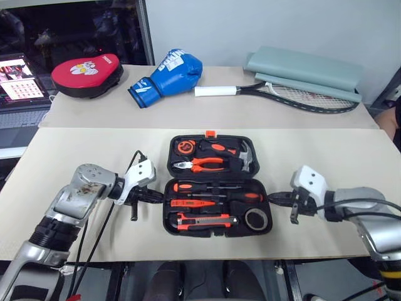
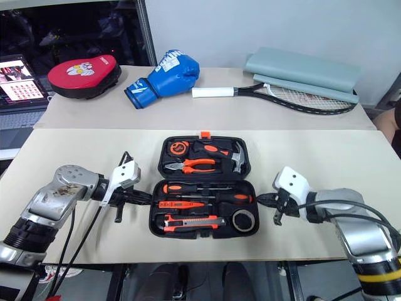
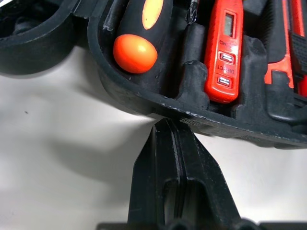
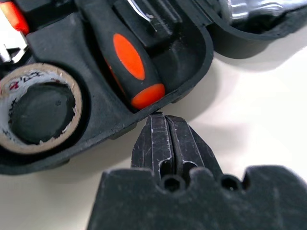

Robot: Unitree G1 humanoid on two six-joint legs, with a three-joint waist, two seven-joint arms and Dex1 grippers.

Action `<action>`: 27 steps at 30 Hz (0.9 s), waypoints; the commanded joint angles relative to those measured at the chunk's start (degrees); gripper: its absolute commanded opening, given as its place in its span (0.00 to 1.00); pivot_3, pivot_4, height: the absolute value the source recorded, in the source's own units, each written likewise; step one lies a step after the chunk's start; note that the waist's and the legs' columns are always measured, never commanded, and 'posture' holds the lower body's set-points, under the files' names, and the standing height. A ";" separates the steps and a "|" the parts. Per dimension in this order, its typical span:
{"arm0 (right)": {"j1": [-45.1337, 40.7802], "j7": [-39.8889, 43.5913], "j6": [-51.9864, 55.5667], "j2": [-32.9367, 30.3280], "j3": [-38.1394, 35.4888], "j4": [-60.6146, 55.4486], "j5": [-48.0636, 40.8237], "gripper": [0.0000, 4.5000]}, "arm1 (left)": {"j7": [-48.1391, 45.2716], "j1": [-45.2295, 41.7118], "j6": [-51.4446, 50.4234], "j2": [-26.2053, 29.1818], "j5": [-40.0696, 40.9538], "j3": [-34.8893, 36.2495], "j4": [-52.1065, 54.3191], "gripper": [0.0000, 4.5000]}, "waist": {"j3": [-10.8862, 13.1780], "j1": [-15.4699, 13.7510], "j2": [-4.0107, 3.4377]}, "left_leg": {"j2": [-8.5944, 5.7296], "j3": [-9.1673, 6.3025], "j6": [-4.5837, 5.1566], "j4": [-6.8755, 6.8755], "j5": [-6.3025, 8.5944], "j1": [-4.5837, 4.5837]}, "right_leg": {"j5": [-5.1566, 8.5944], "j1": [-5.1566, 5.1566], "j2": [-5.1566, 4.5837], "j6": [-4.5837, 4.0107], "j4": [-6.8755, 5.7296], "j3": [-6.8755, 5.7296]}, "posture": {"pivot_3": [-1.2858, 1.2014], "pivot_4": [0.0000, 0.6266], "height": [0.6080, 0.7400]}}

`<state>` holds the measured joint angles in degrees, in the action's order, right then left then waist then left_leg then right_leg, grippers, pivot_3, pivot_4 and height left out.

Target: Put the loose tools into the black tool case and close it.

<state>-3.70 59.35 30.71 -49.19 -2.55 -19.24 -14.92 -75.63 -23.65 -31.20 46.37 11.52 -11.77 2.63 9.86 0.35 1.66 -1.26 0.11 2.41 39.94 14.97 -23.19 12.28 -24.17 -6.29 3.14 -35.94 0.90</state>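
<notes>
Left eye view: the black tool case (image 1: 217, 185) lies open at the middle of the beige surface (image 1: 75, 150), its lid half toward 12 o'clock holding the pliers (image 1: 202, 164) and hammer (image 1: 245, 157). The near half holds two screwdrivers (image 1: 213, 187), the tester pen (image 1: 188, 202), the utility knife (image 1: 203, 219) and the tape roll (image 1: 255, 219). The left pincer (image 1: 156, 197) sits at the case's 9 o'clock edge, the right pincer (image 1: 274, 198) at its 3 o'clock edge. A blue boxing glove (image 1: 169, 75), red pad (image 1: 86, 74) and racket (image 1: 294, 94) lie beyond.

Left wrist view: the left pincer, fingers (image 3: 163, 163) pressed together on nothing, tip against the case wall beside a screwdriver's orange butt.

Right wrist view: the right pincer, fingers (image 4: 158, 143) likewise closed and empty, tip at the case rim.
</notes>
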 commanded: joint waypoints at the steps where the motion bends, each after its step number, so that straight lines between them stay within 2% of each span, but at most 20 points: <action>1: 0.68 -0.84 -0.59 -0.17 -1.04 -2.72 -1.23 0.00 | 1.91 0.51 -1.23 -0.49 1.13 0.60 2.19 0.00 | 0.00 -0.02 0.00 | 0.00 0.00 0.00 0.02 0.00 0.01 | 0.00 0.01 0.00 0.00 -0.02 0.00 | 0.52 0.24 0.97; 5: -1.09 -3.72 2.08 -1.12 -5.07 -1.10 -1.32 0.00 | 7.11 -1.95 -9.43 0.22 1.40 4.31 -1.59 0.00 | 0.00 -0.02 0.00 | 0.00 0.00 -0.03 0.13 -0.02 0.04 | -0.01 0.03 0.00 -0.01 -0.15 0.01 | 0.52 0.24 0.97; 9: -2.70 -2.98 8.15 -3.55 -9.63 -1.72 -5.60 0.24 | 6.64 -6.79 -23.84 3.04 6.86 7.86 -4.95 0.23 | 0.01 0.10 0.01 | 0.08 -0.06 -0.10 0.25 -0.08 0.07 | -0.05 0.03 0.12 -0.06 -0.27 -0.01 | 0.52 0.24 0.97; 14: -10.28 -7.04 20.20 -1.85 -11.36 -0.15 -12.07 0.60 | 9.85 -16.41 -38.38 -0.11 12.51 10.75 -10.33 0.61 | 0.01 0.32 0.02 | 0.09 -0.06 -0.10 0.27 -0.08 0.11 | -0.05 0.08 0.15 -0.07 -0.28 0.00 | 0.52 0.24 0.97; 17: -16.31 -10.32 27.76 0.67 -10.64 2.48 -15.20 0.85 | 12.27 -21.21 -43.43 -3.05 14.08 11.00 -13.58 0.62 | 0.01 0.33 0.02 | 0.08 -0.06 -0.10 0.29 -0.08 0.09 | -0.06 0.09 0.14 -0.07 -0.27 0.00 | 0.52 0.24 0.97; 27: -28.87 -17.49 37.10 7.29 -6.87 14.91 -15.86 0.85 | 16.39 -26.11 -38.57 -7.04 11.17 4.94 -22.11 0.62 | 0.01 0.41 0.02 | -0.01 -0.02 -0.12 0.10 -0.10 -0.09 | -0.08 -0.15 0.08 -0.09 -0.21 0.04 | 0.52 0.24 0.97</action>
<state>-31.06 42.73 66.95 -41.55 -9.00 -5.25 -30.50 -59.32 -48.28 -71.23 38.90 23.21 -6.40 -18.94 9.86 0.75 1.68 -1.27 0.08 2.28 40.04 14.88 -23.26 12.21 -24.31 -6.22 3.04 -36.17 0.94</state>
